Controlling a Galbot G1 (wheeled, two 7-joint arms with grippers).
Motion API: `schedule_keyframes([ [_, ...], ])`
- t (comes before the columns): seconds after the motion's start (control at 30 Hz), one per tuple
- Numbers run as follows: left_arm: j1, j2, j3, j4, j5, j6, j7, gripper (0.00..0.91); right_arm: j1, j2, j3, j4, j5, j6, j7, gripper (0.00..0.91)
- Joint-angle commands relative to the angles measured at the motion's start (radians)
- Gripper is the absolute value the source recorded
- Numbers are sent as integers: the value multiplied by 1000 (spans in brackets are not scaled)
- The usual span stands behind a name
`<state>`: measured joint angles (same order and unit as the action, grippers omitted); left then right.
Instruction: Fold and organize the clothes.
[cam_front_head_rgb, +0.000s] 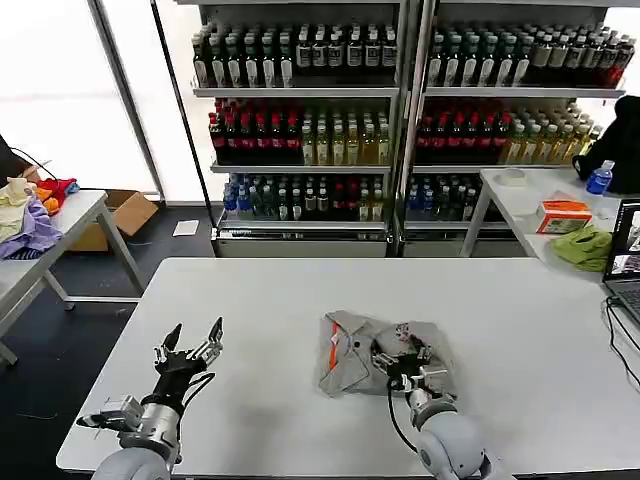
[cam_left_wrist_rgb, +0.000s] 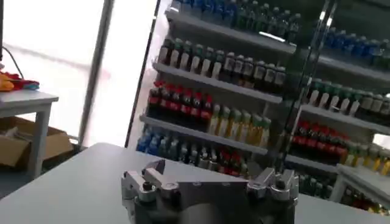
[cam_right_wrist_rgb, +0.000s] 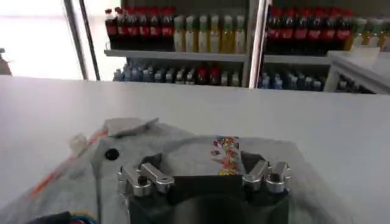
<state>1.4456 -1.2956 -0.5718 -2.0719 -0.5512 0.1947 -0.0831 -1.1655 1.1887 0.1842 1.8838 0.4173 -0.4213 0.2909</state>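
My right gripper (cam_front_head_rgb: 403, 362) is down, spread on the grey shirt (cam_front_head_rgb: 350, 352): soft, light, limp (pinch a hem). Left gripper (cam_front_head_rgb: 190, 341) waits open, well apart.

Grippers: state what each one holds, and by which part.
Nothing is held. The left gripper is open above bare table; the right gripper is open on the folded grey shirt.

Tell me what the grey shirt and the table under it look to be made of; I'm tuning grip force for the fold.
The grey shirt looks like soft matte cotton-type knit: it lies in limp creases, with a printed chest motif and an orange inner collar. The table looks like a smooth, hard white top, probably laminate, with a faint sheen. The right gripper is on the shirt.
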Motion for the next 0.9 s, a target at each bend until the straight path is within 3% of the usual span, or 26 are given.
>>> schedule_keyframes([
  [0.03,7,5,0,0,0,-4,5,907,-197,-69,263,266,63,152,-148,907],
  [0.17,9,13,3,-1,5,-5,7,907,-328,-81,440,219,80,285,-252,907],
  [0.27,14,19,4,-7,5,-4,8,907,-410,-85,560,165,166,394,-343,907],
  [0.47,24,32,4,-12,22,-10,14,907,-468,-72,684,58,212,509,-437,907],
  [0.63,37,40,7,-19,29,-16,19,907,-445,-48,701,-2,216,515,-443,907],
  [0.9,55,50,2,-24,28,-22,23,907,-433,-34,681,17,237,467,-448,907],
])
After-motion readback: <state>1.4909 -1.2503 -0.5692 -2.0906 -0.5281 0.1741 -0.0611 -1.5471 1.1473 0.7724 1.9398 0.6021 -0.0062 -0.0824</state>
